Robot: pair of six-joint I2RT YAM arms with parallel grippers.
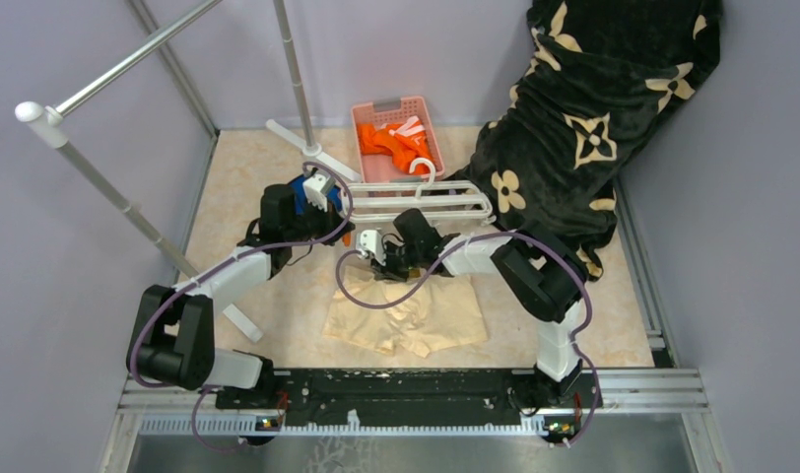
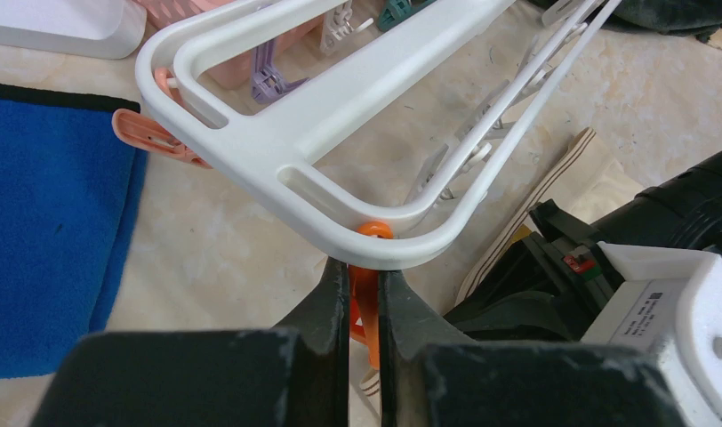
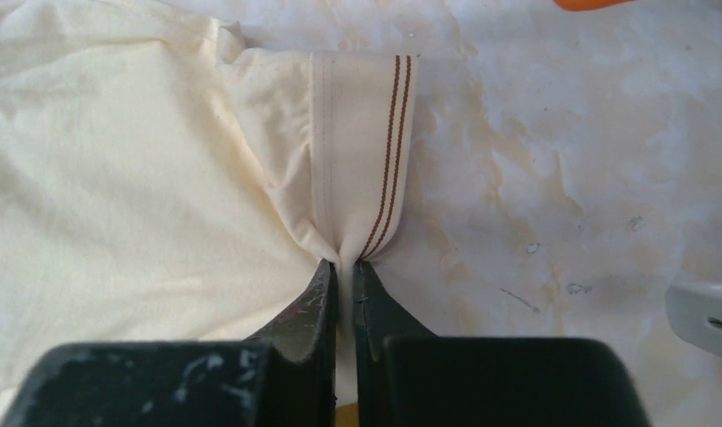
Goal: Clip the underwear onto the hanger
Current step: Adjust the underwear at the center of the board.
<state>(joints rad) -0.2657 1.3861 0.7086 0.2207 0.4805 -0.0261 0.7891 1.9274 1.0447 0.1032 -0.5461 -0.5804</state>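
The grasps are made but the right hand has to regrip before the joining. The left hand is pinched narrow on an orange clip that hangs under the near rounded corner of the white hanger. The right hand is closed on a bunched fold of the striped waistband of the underwear. The underwear otherwise lies flat on the pale marbled surface, near of the hanger and between the two arms.

As I judge it, the next move calls for the right hand to let go of the waistband edge and take a new grip on the underwear before carrying it far and slightly left, up to the clip. The clip's mouth must be open to receive it (whether the squeeze has opened it I cannot tell, since the mouth is hidden).

Room is tight where it matters. In the left wrist view the right arm's wrist housing sits just beside the left hand, so the approach has to be short and steady. The hanger's corner bar lies directly over the clip. A blue cloth lies left of the hanger, and a pink basket stands on its far side. A dark flowered blanket crowds the far right. Bare surface lies open to the left and right of the underwear.
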